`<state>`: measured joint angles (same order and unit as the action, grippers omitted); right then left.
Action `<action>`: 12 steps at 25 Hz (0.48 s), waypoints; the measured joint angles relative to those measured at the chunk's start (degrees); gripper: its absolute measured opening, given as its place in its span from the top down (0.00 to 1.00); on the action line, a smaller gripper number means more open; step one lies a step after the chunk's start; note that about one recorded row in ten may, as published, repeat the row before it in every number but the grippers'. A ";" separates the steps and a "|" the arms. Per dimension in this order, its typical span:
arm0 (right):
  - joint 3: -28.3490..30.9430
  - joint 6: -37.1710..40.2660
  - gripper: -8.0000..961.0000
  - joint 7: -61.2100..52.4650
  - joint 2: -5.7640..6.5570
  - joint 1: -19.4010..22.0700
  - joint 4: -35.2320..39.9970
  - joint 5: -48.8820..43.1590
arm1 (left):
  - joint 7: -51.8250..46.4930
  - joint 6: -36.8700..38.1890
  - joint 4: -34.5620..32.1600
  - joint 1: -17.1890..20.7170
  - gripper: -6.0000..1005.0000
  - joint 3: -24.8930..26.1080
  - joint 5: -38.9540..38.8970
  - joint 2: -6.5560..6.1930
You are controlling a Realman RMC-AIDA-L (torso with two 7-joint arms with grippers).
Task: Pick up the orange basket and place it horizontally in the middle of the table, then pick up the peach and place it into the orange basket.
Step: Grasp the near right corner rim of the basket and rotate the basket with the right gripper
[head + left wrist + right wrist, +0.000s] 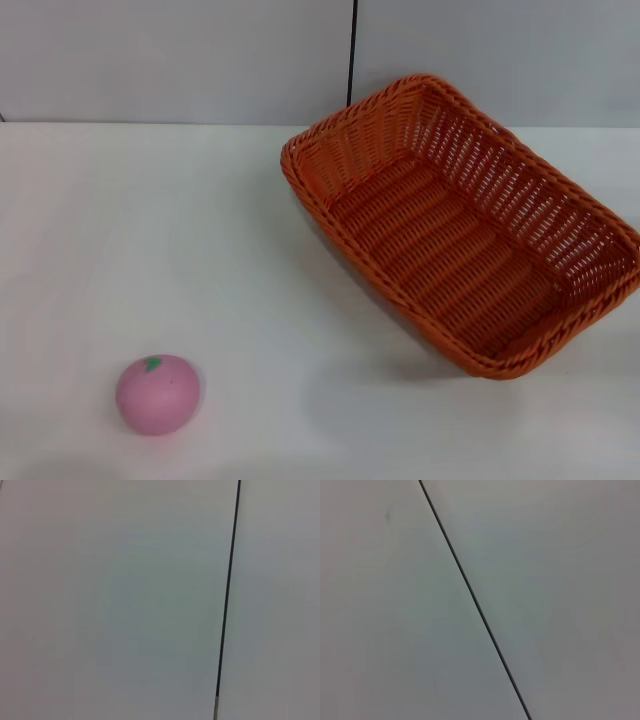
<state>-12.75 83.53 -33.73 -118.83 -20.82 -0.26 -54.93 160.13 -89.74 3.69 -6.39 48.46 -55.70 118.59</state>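
Observation:
The orange basket (465,225) lies on the white table (200,250) at the right, set at a slant with one corner toward the far wall, and it holds nothing. The pink peach (157,393) rests near the front left of the table, well apart from the basket, its green leaf mark facing up. Neither gripper shows in the head view. Both wrist views show only a plain grey wall panel with a dark seam.
A grey wall (180,60) with a vertical dark seam (352,50) runs behind the table's far edge. The seam (227,595) also crosses the left wrist view, and the seam (472,597) cuts diagonally across the right wrist view.

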 joint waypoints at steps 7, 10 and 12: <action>0.00 -0.98 0.33 -0.87 0.00 -0.56 1.49 -0.01 | 0.74 -1.83 0.10 0.14 0.21 -0.38 0.19 0.16; -0.01 -1.11 0.33 -0.59 -0.06 -0.45 1.69 -0.78 | 0.80 -1.94 0.10 0.13 0.21 -0.38 0.19 0.16; 0.00 -0.45 0.33 -0.74 -0.06 0.05 1.82 -1.36 | 0.80 -2.15 0.10 0.06 0.21 -0.39 0.20 0.15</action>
<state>-12.75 83.08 -34.47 -118.89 -20.77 1.56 -56.29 160.93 -91.90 3.79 -6.32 48.07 -55.50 118.74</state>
